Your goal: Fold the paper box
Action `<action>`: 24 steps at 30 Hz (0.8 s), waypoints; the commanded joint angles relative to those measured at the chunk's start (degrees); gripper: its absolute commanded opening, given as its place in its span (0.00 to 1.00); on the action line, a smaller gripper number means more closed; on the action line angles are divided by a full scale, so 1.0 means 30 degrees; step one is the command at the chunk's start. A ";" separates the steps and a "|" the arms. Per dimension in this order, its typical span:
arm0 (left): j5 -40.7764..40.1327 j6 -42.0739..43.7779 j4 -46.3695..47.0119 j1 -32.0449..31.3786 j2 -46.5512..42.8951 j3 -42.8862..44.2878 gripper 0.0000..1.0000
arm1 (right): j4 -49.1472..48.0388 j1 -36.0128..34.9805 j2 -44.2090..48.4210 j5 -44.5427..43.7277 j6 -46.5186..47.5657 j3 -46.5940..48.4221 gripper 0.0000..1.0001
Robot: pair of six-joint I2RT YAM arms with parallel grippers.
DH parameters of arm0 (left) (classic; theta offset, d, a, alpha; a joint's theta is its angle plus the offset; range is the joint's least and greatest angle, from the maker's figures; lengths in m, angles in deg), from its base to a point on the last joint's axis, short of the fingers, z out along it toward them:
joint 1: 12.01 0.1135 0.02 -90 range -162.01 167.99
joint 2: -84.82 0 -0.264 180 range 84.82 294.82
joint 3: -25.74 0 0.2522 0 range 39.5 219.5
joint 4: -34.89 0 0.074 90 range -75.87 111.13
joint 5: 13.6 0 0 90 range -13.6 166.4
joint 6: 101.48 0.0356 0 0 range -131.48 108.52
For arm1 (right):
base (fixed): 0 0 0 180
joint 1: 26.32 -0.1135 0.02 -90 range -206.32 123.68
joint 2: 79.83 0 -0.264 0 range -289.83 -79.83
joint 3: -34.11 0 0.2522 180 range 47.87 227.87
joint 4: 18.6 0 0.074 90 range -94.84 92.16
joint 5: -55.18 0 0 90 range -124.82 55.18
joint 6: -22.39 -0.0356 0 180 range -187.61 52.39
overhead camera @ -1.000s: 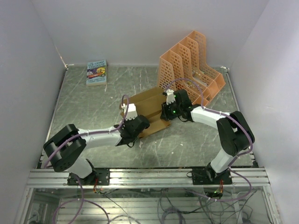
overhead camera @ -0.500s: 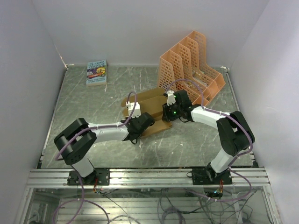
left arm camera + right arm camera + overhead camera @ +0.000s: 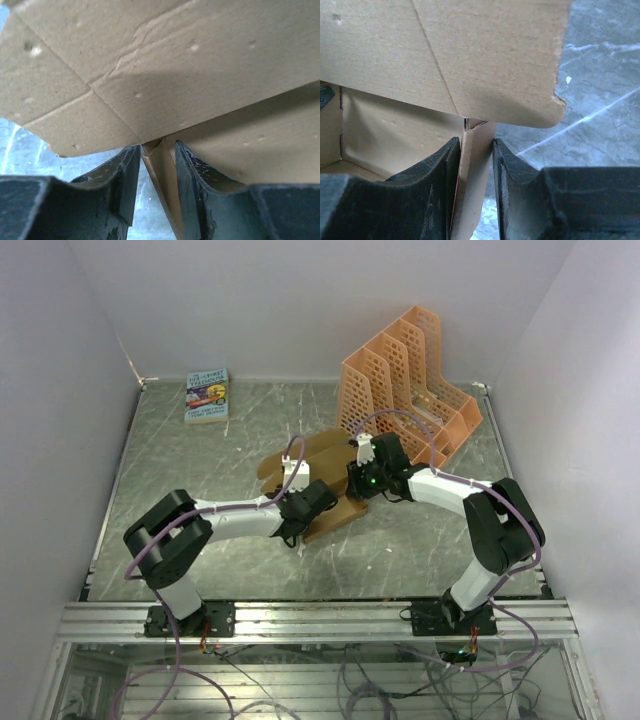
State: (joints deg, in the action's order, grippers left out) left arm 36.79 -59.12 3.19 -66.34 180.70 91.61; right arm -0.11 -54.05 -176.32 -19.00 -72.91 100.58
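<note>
The tan paper box (image 3: 325,452) lies partly folded mid-table, between both arms. My left gripper (image 3: 318,506) is at its near left edge. In the left wrist view an upright cardboard wall (image 3: 162,170) stands between the fingers of the left gripper (image 3: 156,150); it leans on the right finger and a gap shows on the left, so the gripper is open. My right gripper (image 3: 353,485) is at the box's right edge. In the right wrist view the right gripper (image 3: 476,142) is shut on a side wall (image 3: 475,165) of the box, under a flap (image 3: 470,50).
An orange perforated file rack (image 3: 410,380) stands just behind the right arm at the back right. A small colourful book (image 3: 207,395) lies at the back left. The grey marble-patterned table (image 3: 180,460) is closed in by white walls on three sides.
My left arm has swung right and forward along the box's near edge, and the box's left flaps have shifted with it. The right arm has stayed still, holding the box.
</note>
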 commanded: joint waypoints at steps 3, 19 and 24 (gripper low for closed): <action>0.0006 0.0408 -0.0740 -0.0183 -0.1839 0.0571 0.46 | -0.0727 -0.0075 0.0354 0.0325 0.0068 0.0219 0.32; 0.0403 0.0324 -0.0839 -0.0385 -0.6392 -0.1043 0.52 | -0.0382 -0.0075 0.0592 -0.0607 0.1321 0.0380 0.36; -0.0602 0.1103 -0.2355 -0.0378 -0.9146 -0.1077 0.52 | -0.0074 -0.0075 0.0289 -0.1103 0.1778 0.0630 0.04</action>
State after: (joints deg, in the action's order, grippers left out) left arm 38.25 -57.92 -0.28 -67.10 158.82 88.49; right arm -0.63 -54.16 -176.30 -20.66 -69.44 100.60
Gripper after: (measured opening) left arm 0.523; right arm 0.152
